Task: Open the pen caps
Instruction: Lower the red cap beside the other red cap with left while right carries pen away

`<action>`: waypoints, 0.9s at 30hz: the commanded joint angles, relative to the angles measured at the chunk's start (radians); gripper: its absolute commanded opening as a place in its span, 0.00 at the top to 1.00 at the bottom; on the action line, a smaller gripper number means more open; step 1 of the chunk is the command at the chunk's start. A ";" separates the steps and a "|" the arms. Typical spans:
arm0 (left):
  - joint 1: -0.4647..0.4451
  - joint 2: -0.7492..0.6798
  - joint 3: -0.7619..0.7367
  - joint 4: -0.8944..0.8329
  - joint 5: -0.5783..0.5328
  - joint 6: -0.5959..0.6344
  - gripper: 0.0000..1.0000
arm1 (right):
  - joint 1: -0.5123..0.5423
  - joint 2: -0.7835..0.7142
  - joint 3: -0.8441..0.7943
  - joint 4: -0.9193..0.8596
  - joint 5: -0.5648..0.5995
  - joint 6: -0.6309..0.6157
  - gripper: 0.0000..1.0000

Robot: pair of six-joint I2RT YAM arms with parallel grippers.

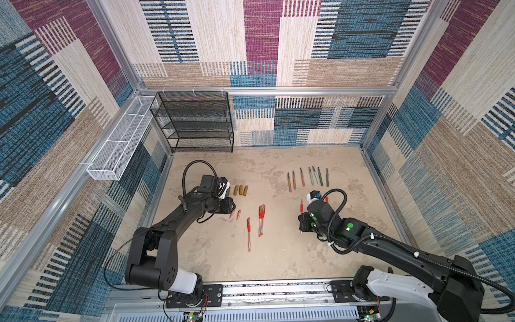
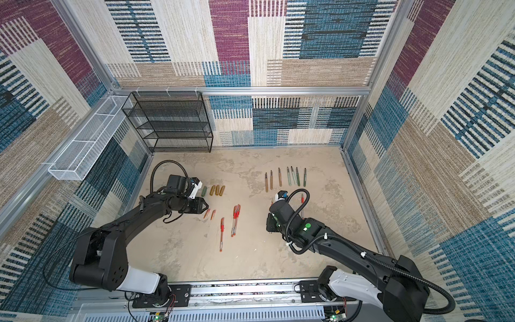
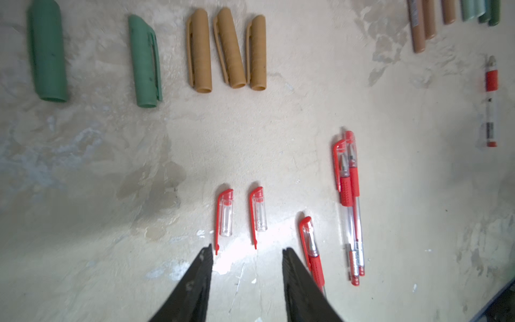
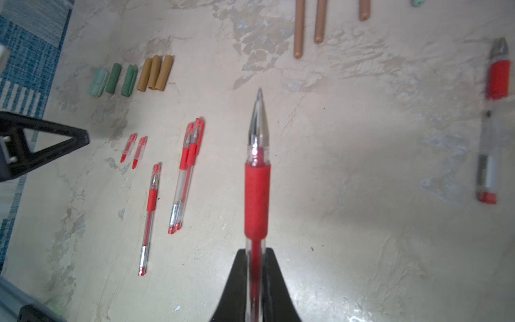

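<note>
Logging left gripper (image 3: 246, 251) parted and empty, just beside two loose red caps (image 3: 226, 214), on their 10 o'clock side in both top views. Logging right gripper (image 4: 257, 251) clamped on an uncapped red pen (image 4: 257, 195), tip out ahead. Left to do, by judgement: three capped red pens (image 1: 261, 220) near table (image 1: 278, 259) centre, the single one at 7 o'clock of the pair. Off and lined up at 10 o'clock of centre: gold-brown caps (image 3: 228, 50), green caps (image 3: 145, 61); loose red ones at 9 o'clock; bare barrels (image 1: 306, 178) at 1 o'clock. Expect red caps light, rigid, thin clear plastic, slick, prone to skating on the table; probably friction-fit, so likely a short snap on release. Pinch across cap body near the red crown, clear of the springy clip; hold barrel on the rubber grip for bite. Left wrist view only: clips, open mouths, clear cap walls. Right wrist view only: pale mint cap (image 4: 97, 82) at row end, close look at the clamp on the pen. Top views only: whole layout, both arms; caps tiny there, right jaws hard to read.
</note>
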 commanded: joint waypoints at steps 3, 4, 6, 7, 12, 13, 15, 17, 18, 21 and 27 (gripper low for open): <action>0.010 -0.165 -0.063 0.055 -0.027 0.082 0.51 | -0.088 0.069 0.050 -0.033 -0.047 -0.086 1.00; 0.015 -0.194 -0.076 0.066 -0.027 0.089 0.51 | -0.109 0.084 0.058 -0.038 -0.057 -0.098 1.00; 0.041 -0.249 -0.095 0.067 -0.006 0.094 0.50 | -0.150 0.121 0.076 -0.047 -0.083 -0.125 1.00; 0.056 -0.269 -0.100 0.067 0.001 0.091 0.50 | -0.165 0.134 0.079 -0.047 -0.095 -0.137 1.00; 0.145 -0.379 -0.144 0.104 0.046 0.058 0.49 | -0.239 0.217 0.106 -0.052 -0.133 -0.188 1.00; 0.166 -0.395 -0.148 0.109 0.056 0.050 0.48 | -0.253 0.232 0.112 -0.057 -0.134 -0.200 1.00; 0.190 -0.419 -0.147 0.107 0.058 0.047 0.47 | -0.283 0.258 0.121 -0.062 -0.140 -0.224 1.00; 0.202 -0.436 -0.145 0.106 0.055 0.069 0.42 | -0.330 0.282 0.123 -0.054 -0.158 -0.251 1.00; 0.206 -0.439 -0.143 0.108 0.059 0.077 0.40 | -0.354 0.294 0.123 -0.051 -0.166 -0.263 1.00; 0.226 -0.437 -0.138 0.108 0.065 0.078 0.37 | -0.426 0.335 0.137 -0.037 -0.202 -0.306 1.00; 0.243 -0.440 -0.162 0.135 0.092 0.081 0.30 | -0.509 0.451 0.205 -0.053 -0.212 -0.389 0.99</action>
